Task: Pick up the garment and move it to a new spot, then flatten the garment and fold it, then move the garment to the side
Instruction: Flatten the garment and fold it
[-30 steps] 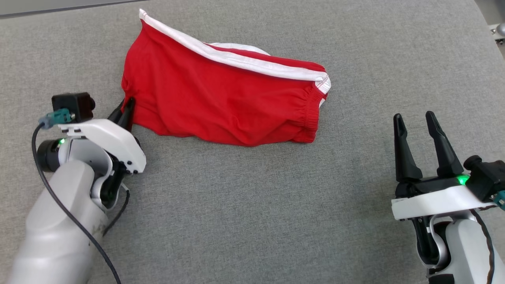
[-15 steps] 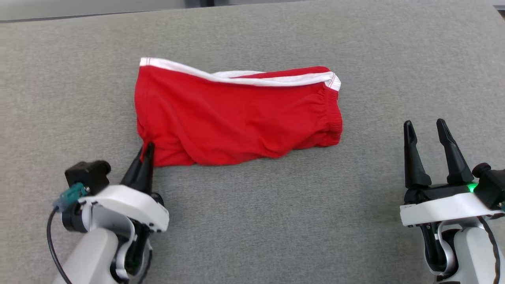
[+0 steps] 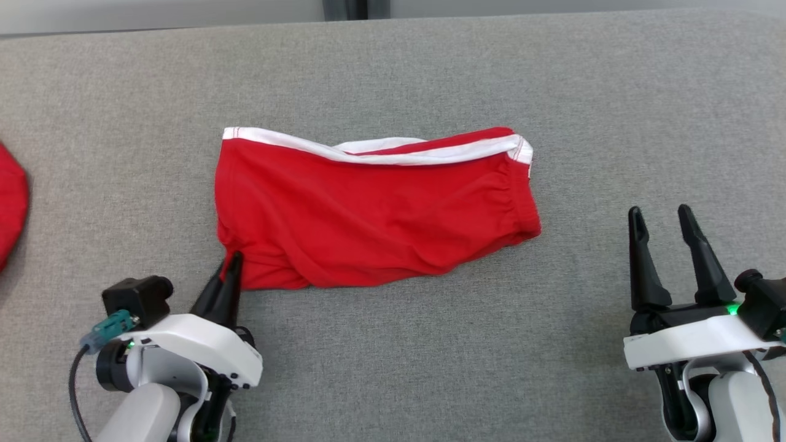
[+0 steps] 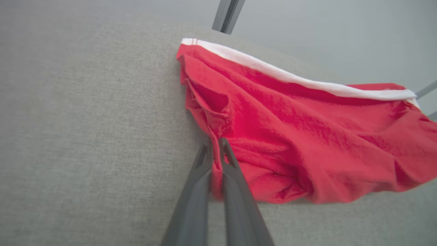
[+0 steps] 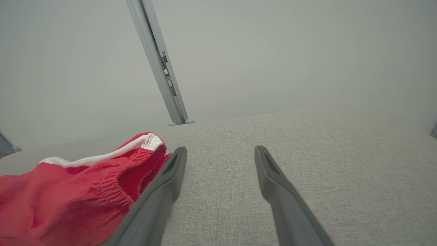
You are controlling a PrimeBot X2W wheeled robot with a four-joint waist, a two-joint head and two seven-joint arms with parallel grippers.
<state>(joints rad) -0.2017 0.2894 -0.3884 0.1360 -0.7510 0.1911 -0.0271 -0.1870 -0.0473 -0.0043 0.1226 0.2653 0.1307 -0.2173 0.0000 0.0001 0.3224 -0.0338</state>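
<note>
Pinching garment (image 3: 374, 215) near-left corner, left claw (image 3: 233, 258) clamped | right claw (image 3: 659, 212) apart, near right hem | grey surface (image 3: 430, 356) around

The garment (image 3: 374, 215) lies on the surface (image 3: 393, 368), one corner between the jaws of the left gripper (image 3: 233, 258), the rest ahead and right of them. It lies ahead-left of the right gripper (image 3: 659, 212), apart from its jaws. Another cloth (image 3: 9, 209) lies well left of the left jaws.
</note>
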